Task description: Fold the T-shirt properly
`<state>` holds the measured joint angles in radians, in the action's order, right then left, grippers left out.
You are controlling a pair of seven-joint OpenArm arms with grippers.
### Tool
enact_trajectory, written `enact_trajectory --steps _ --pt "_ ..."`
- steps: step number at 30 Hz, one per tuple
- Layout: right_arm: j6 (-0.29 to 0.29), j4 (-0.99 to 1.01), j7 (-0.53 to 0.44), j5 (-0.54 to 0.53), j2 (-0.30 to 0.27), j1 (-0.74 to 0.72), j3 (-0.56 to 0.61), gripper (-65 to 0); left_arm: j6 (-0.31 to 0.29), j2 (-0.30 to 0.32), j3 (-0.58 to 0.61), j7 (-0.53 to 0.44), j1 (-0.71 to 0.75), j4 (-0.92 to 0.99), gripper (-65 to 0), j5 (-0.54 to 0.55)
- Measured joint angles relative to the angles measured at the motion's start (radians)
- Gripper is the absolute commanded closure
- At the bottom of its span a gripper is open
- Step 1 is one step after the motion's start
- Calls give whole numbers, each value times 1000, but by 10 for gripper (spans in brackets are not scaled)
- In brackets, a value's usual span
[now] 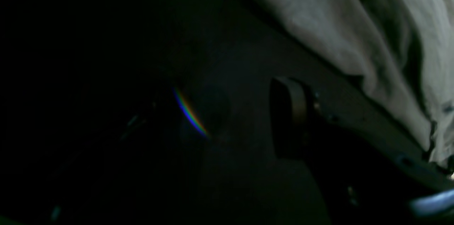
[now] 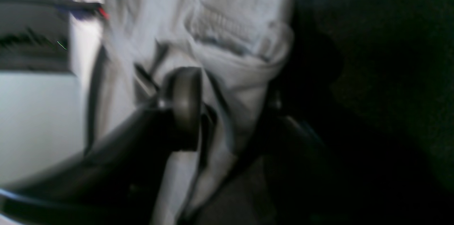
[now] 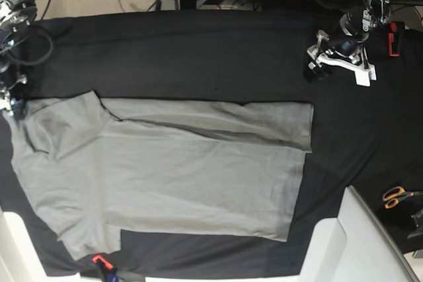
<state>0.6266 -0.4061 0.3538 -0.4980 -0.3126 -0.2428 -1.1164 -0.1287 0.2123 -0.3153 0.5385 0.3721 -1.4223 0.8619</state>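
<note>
My right tool (image 2: 198, 111) view is blurred; shirt (image 2: 227, 51) hides one finger. Left wrist view mostly black.

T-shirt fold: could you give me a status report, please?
Right claw at the T-shirt sleeve, cloth in its gap, grip unclear. Left claw off the hem corner, state unclear. Shirt spread out. Scissors well aside.

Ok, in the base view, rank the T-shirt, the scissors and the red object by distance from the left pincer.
1. T-shirt, its corner just below the left pincer.
2. Red object, to the pincer's right in the view.
3. Orange-handled scissors, lower right.
</note>
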Motion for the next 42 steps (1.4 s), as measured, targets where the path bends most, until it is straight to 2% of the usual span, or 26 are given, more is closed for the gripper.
enact_trajectory --steps 2,11,24,39,41,42 --pt "-2 0 0 -2 0 0 13 -18 0 -12 3 0 -10 18 -374 0" --pt "-5 0 -11 -2 -3 8 89 0 -18 -74 -10 -29 -140 148 -383 10" --pt "6 0 -11 -3 -3 17 89 0 -34 -70 -4 -52 -333 351 -375 29" --pt "6 0 -11 -3 -3 17 89 0 -10 -76 -2 -25 -381 345 -372 6" --pt "6 0 -11 -3 -3 17 89 0 -9 -84 -2 -26 -402 362 -352 3" --pt "6 0 -11 -3 -3 17 89 0 -6 -89 -2 -26 -406 367 -316 3"
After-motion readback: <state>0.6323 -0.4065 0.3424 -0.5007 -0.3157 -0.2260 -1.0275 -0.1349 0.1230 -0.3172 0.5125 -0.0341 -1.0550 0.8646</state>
